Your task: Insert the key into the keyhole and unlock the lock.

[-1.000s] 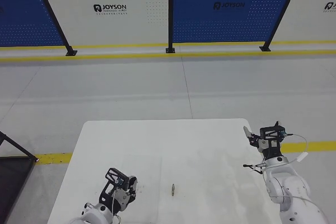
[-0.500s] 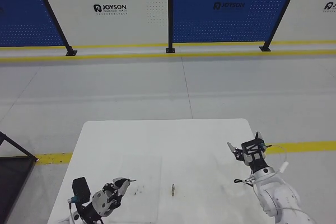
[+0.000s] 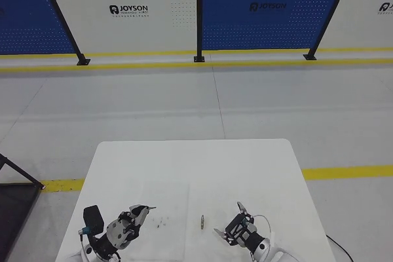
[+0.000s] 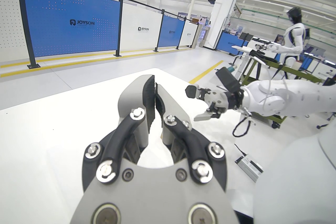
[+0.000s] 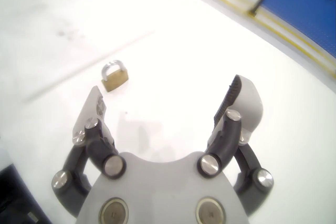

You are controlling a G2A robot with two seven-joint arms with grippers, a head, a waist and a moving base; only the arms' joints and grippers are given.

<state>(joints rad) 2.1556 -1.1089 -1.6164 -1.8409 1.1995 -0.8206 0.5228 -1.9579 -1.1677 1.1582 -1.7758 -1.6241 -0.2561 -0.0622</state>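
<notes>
A small brass padlock (image 3: 202, 222) with a silver shackle rests on the white table (image 3: 196, 170) near its front middle; in the right wrist view the padlock (image 5: 115, 76) lies just beyond one fingertip. My right gripper (image 3: 232, 229) (image 5: 165, 88) is open and hovers low, close to the right of the padlock, with nothing between its fingers. My left gripper (image 3: 143, 211) (image 4: 155, 89) is at the front left, its pads pressed together. A thin metal tip, apparently the key (image 3: 149, 208), sticks out of them. Farther off in the left wrist view is the open right gripper (image 4: 197, 104).
Faint dark specks (image 3: 160, 223) mark the table between the left gripper and the padlock. A black frame (image 3: 3, 171) stands off the table's left side. The table's far half is bare white surface.
My right arm has swung from the table's far right edge to the front middle, ending beside the padlock. The left gripper turned a second ago and has also risen.
</notes>
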